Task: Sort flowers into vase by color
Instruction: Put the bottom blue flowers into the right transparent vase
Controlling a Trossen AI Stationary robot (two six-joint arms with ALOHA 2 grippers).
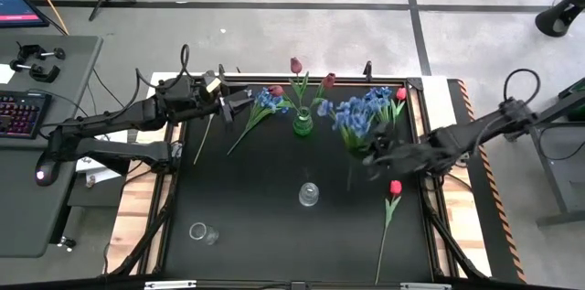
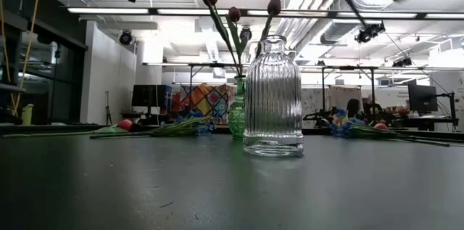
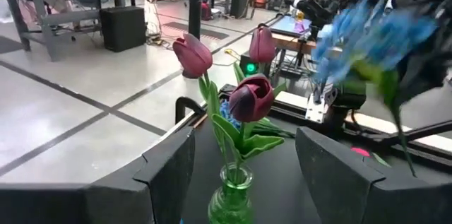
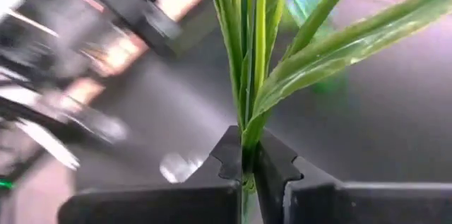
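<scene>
**Blue stem lifted, three dark tulips in the green vase**

Landmark: the green vase [image 1: 302,125], holding three pink-maroon tulips [image 3: 251,98]; all three heads show clear of one another in the left wrist view.

Left of it, the left gripper [image 1: 239,100] hovers with fingers spread wide, holding nothing. Just beside it lies one blue blossom stem [image 1: 260,105] with a red tulip [image 1: 276,91].

In front of the vase stands one clear ribbed vase [image 2: 273,97]; a second clear vase [image 1: 200,232] sits far front-left.

Right of the vase, the right gripper [image 4: 249,166] is pinched on a blue flower bunch [image 1: 361,114], blurred; its blossoms are cut off in the wrist view. Two more red tulips: one [image 1: 399,94] behind, one [image 1: 395,187] in front.
</scene>
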